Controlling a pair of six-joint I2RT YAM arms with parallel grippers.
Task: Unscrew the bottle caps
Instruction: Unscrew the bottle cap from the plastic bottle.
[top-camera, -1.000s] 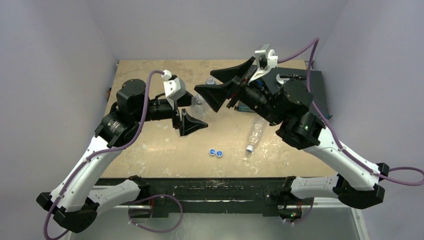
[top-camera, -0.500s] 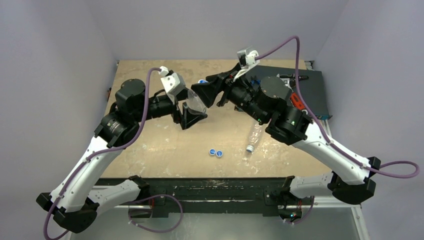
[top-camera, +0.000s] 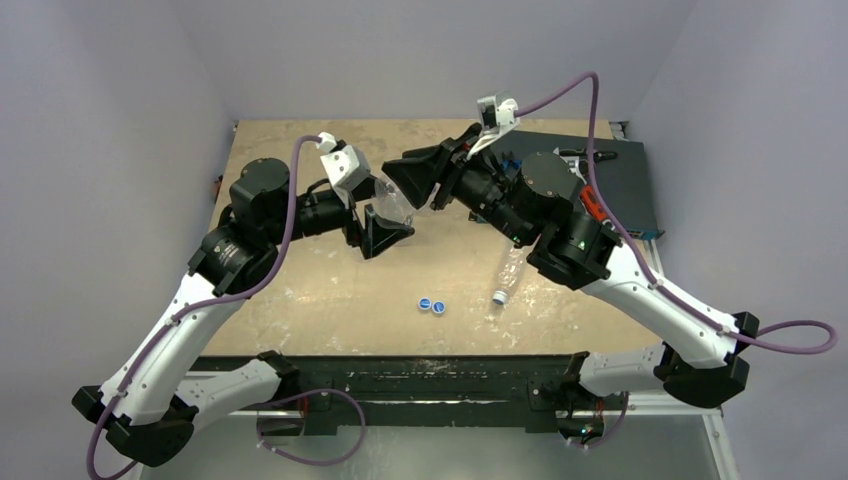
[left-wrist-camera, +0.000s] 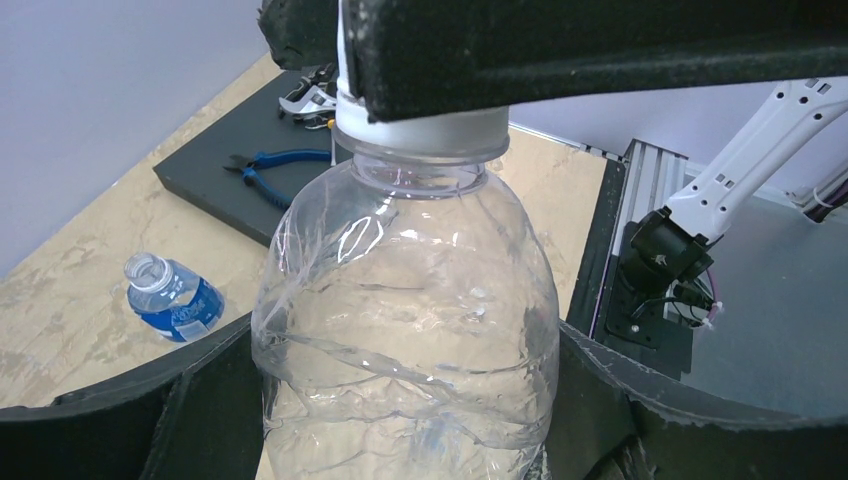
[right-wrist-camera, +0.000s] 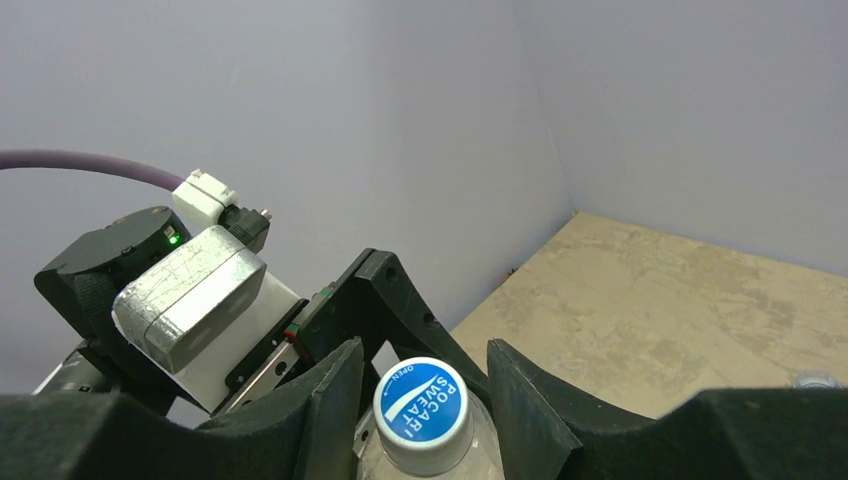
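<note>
On the bench: bare plywood tabletop (top-camera: 300, 290), pale and scuffed, boxed in by plain lavender-grey walls (top-camera: 420, 60) at the left, back and right. A dark mat (top-camera: 625, 175) lies on the far right part of it, and blue-handled pliers (left-wrist-camera: 275, 160) rest on the mat.

Loose items on the wood:
- two blue caps (top-camera: 432, 305), touching side by side, near the front middle
- clear unlabelled bottle (top-camera: 510, 268) lying on its side just right of them, neck toward the near edge, cap still on it
- blue-labelled bottle (left-wrist-camera: 175, 300) standing near the mat, mouth uncovered; liquid level not readable

Held item: crinkled clear bottle (left-wrist-camera: 400, 330), no label, raised off the table at centre-left. Walls crumpled and transparent; contents cannot be told. The left gripper (top-camera: 385, 228) is clamped on its body, one finger pressed on each side.

Its blue cap (right-wrist-camera: 420, 400), printed POCARI SWEAT, is on the neck above a white ring. The right gripper (right-wrist-camera: 422, 395) straddles this cap, one finger on each side. The right wrist view shows a thin gap on both sides, so the jaws are not gripping it.
</note>
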